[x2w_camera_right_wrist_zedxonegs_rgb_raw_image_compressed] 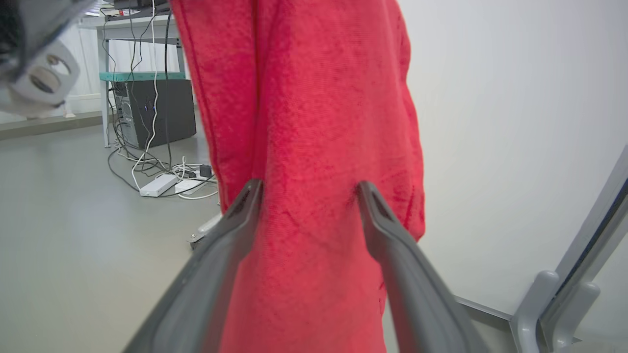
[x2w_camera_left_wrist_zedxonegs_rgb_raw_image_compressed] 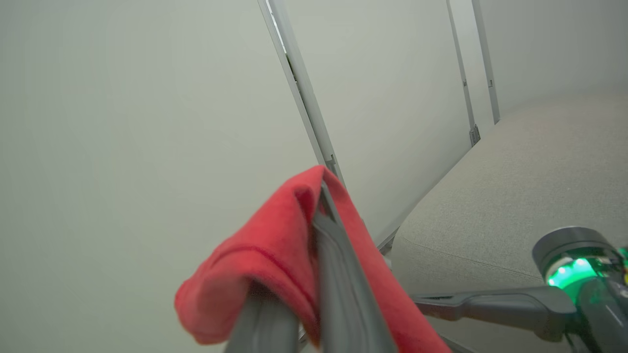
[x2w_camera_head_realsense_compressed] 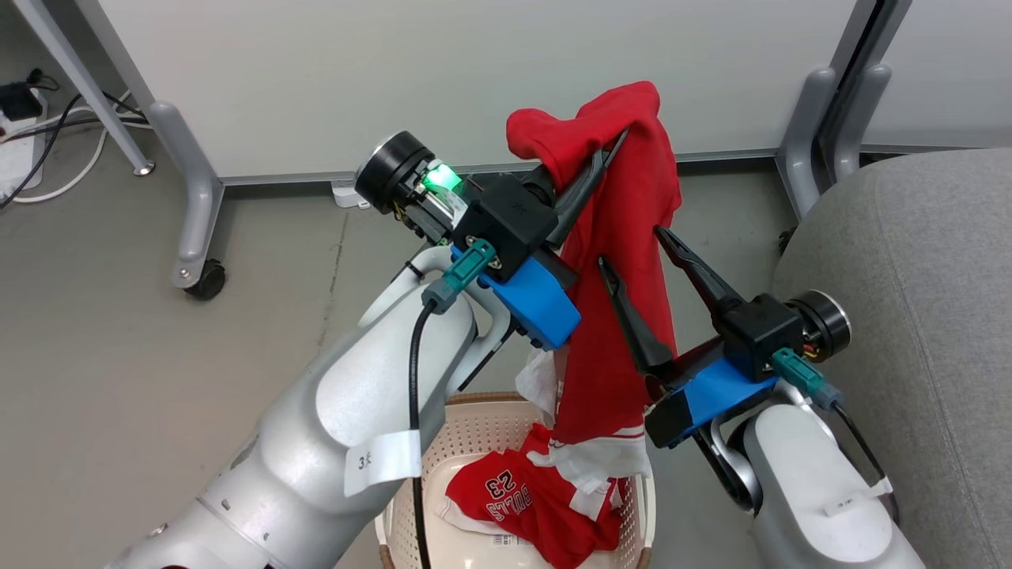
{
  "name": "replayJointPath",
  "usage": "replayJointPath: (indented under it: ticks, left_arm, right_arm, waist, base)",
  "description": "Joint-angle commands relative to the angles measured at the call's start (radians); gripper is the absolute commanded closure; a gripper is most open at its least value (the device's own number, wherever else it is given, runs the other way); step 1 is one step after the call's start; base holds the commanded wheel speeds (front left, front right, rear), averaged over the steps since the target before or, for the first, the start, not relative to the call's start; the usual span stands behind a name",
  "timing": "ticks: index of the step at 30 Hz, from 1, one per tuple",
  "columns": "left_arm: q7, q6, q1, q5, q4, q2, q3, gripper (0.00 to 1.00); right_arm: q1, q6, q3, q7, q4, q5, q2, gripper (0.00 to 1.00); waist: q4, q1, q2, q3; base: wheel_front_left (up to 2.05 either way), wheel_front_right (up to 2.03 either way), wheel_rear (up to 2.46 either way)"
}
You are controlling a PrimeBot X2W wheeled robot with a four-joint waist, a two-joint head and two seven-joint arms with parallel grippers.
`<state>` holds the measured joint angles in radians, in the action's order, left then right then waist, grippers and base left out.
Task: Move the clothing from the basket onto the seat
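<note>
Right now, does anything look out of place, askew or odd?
Nothing is spilled or damaged. One oddity: the garment pinched high by the left gripper is not clear of the basket; its white-trimmed end trails inside, against the jersey. The right gripper is open, fingers straddling the hanging cloth.

left arm (x2w_camera_head_realsense_compressed: 356,411): pale forearm up from lower left, wrist raised high
left gripper (x2w_camera_head_realsense_compressed: 618,144): fingers pressed together, pinching top of red garment (x2w_camera_head_realsense_compressed: 640,182)
right arm (x2w_camera_head_realsense_compressed: 806,490): lower right, wrist below left one
right gripper (x2w_camera_head_realsense_compressed: 631,246): fingers spread wide, tips at hanging red garment
</note>
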<state>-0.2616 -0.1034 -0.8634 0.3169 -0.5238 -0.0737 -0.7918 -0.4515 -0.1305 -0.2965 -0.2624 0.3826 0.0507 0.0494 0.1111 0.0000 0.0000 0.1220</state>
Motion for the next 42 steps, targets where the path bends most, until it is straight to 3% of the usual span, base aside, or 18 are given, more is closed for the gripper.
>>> replayJointPath:
  ticks: [1,19,20,42]
  left_arm:
    - [-0.005,0.001,-0.017,-0.002,0.004,0.002,-0.003,1.00]
    - [-0.005,-0.001,-0.044,0.008,0.035,0.022,-0.045,1.00]
    - [-0.005,0.001,-0.044,0.007,0.036,0.023,-0.045,1.00]
    - [-0.005,0.003,-0.034,0.010,0.025,0.024,-0.040,1.00]
  right_arm:
    - [-0.026,0.000,0.007,-0.004,0.025,-0.011,0.002,0.00]
    - [-0.163,0.000,-0.019,-0.004,0.242,0.047,0.002,0.00]
    - [-0.168,0.000,-0.028,-0.004,0.251,0.057,0.002,1.00]
    - [-0.174,0.000,-0.039,-0.004,0.254,0.079,0.002,1.00]
  waist:
    - [0.005,0.0000,0.0000,0.004]
    - [0.036,0.0000,0.0000,0.026]
    - [0.036,0.0000,0.0000,0.026]
    - [0.031,0.0000,0.0000,0.025]
  base:
    - [0.00,0.00,0.00]
    - [0.00,0.00,0.00]
    - [0.00,0.00,0.00]
    - [0.00,0.00,0.00]
